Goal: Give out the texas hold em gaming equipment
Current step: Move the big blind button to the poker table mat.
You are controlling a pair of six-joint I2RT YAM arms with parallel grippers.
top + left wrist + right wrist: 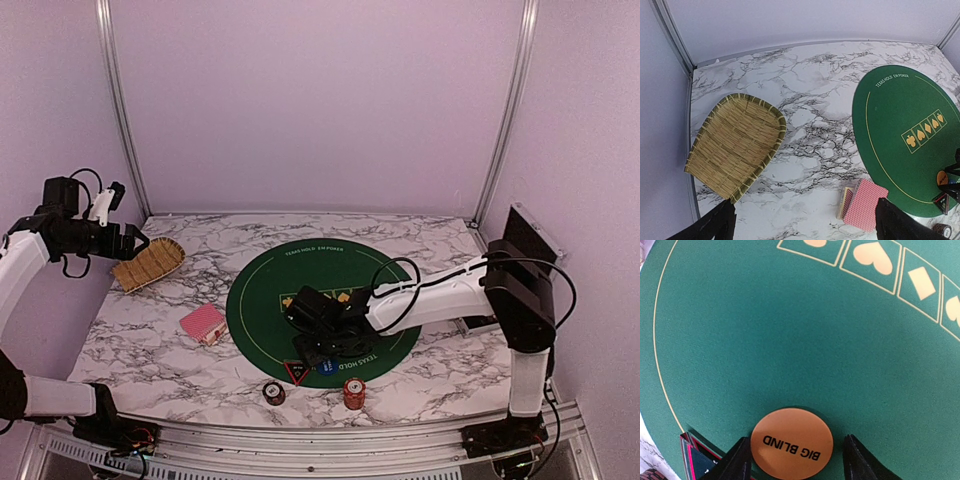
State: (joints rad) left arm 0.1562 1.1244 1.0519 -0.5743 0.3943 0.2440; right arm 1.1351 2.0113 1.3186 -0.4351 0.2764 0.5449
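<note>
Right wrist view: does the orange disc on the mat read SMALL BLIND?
No, the orange disc lying flat on the green mat is printed with the words BIG BLIND in dark letters.

A woven basket lay on the marble table. Beside the green mat sat pink-backed cards.

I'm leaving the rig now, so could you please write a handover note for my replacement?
Left gripper: open, empty, raised beside the empty tan woven basket.
Right gripper: open, low over the round green felt mat, straddling the orange round BIG BLIND button, not clamped.
Pink-backed card stack: on the marble tabletop, left of the mat.
Black-and-red triangular marker and blue round button: at the mat's near edge; dark chip and red-orange chip stack in front.
Done: nothing clearly dealt. Left: deal cards, share chips.
</note>
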